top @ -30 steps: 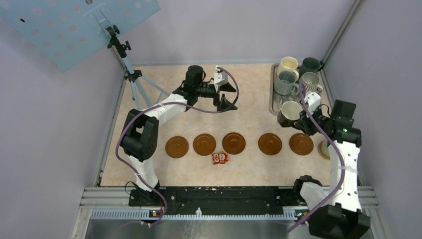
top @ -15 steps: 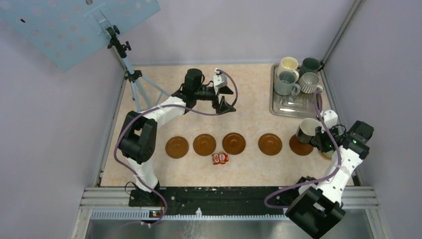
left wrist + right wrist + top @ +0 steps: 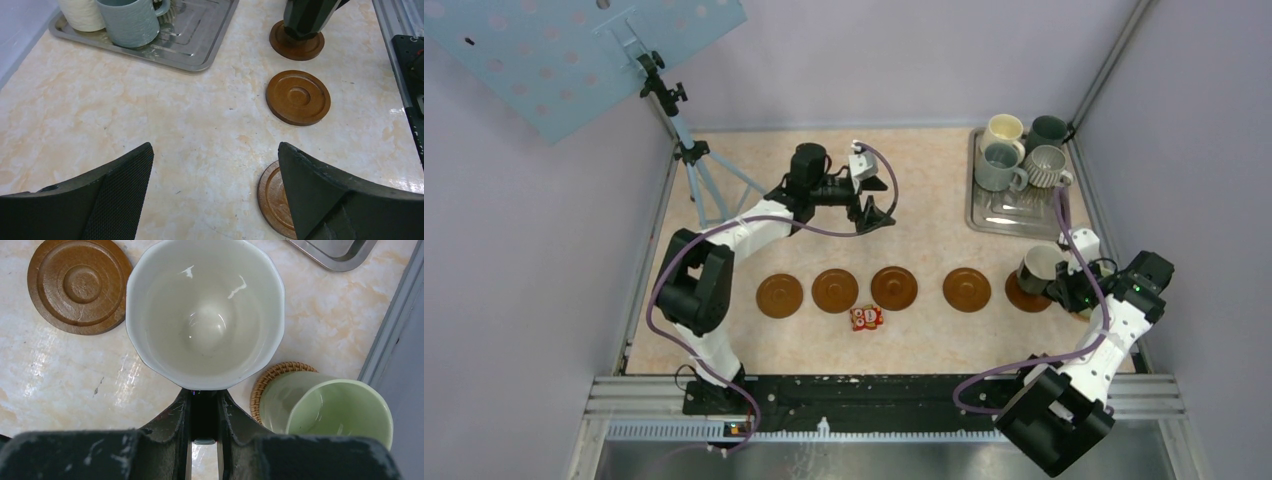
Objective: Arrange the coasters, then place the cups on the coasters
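Observation:
Five brown wooden coasters lie in a row; from the left they start at one coaster and end at the rightmost. A dark cup with a white inside stands over that rightmost coaster. My right gripper is shut on its handle. I cannot tell if the cup rests fully on the disc. Four more cups stand on the metal tray. A pale green cup sits on a woven mat. My left gripper hangs open over bare table, holding nothing.
A red-and-white packet lies just in front of the coaster row. A tripod with a blue perforated board stands at the back left. A metal rail runs along the table's right edge, close to the pale green cup.
My right arm has carried the dark cup from beside the tray down and right to the rightmost wooden coaster. My left gripper has drifted slightly left and stays open.

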You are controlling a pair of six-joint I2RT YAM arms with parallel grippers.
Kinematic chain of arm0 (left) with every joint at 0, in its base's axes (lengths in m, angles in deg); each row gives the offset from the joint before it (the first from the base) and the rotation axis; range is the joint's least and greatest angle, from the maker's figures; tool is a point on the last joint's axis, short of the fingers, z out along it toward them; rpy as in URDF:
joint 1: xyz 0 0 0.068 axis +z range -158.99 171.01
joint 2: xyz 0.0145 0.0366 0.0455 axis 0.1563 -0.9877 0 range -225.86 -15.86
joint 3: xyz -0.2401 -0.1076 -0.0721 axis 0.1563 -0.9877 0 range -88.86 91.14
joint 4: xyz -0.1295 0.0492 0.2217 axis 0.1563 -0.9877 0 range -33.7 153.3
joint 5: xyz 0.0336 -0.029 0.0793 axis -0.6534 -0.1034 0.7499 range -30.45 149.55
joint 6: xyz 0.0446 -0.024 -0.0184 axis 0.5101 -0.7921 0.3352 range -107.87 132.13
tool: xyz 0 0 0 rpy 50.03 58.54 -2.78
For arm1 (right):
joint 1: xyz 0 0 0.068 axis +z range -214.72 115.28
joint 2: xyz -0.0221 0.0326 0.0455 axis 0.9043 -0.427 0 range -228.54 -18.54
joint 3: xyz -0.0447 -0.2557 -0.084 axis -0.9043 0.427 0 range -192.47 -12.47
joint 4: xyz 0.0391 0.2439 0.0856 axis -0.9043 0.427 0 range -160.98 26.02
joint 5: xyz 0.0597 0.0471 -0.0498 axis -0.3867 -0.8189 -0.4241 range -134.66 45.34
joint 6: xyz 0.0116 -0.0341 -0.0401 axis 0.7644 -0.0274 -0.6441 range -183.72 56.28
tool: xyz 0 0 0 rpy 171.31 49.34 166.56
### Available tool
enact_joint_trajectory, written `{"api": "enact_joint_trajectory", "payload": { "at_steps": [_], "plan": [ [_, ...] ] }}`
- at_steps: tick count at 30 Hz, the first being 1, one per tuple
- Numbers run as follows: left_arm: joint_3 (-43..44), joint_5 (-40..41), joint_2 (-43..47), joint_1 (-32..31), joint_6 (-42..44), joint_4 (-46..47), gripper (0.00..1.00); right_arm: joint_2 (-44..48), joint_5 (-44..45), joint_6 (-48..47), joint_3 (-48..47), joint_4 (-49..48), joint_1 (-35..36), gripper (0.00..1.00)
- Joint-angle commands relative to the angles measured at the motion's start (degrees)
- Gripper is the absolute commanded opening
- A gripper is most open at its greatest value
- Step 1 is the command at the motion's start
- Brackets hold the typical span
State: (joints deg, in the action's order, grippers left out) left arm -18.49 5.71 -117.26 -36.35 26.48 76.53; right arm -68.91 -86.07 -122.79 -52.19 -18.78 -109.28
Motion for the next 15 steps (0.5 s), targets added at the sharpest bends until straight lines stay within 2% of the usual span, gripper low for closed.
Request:
{"api": "enact_joint_trajectory", "payload": {
  "at_steps": [1, 7, 15],
  "plan": [
    [-1.45, 1.90, 3.78, 0.35, -1.73, 3.42, 0.99, 0.76, -3.56, -2.71, -0.39, -1.74, -0.36, 0.00],
    [-5.89, 1.65, 5.15, 1.07, -5.46, 9.70, 0.99, 0.18, -1.79, -5.98, -1.41, 1.62, -0.33, 0.00],
    [-8.87, 0.47, 6.04, 2.54, -7.09, 12.37, 0.99, -1.07, -0.30, -6.53, -1.38, 1.11, -0.36, 0.00]
  ]
}}
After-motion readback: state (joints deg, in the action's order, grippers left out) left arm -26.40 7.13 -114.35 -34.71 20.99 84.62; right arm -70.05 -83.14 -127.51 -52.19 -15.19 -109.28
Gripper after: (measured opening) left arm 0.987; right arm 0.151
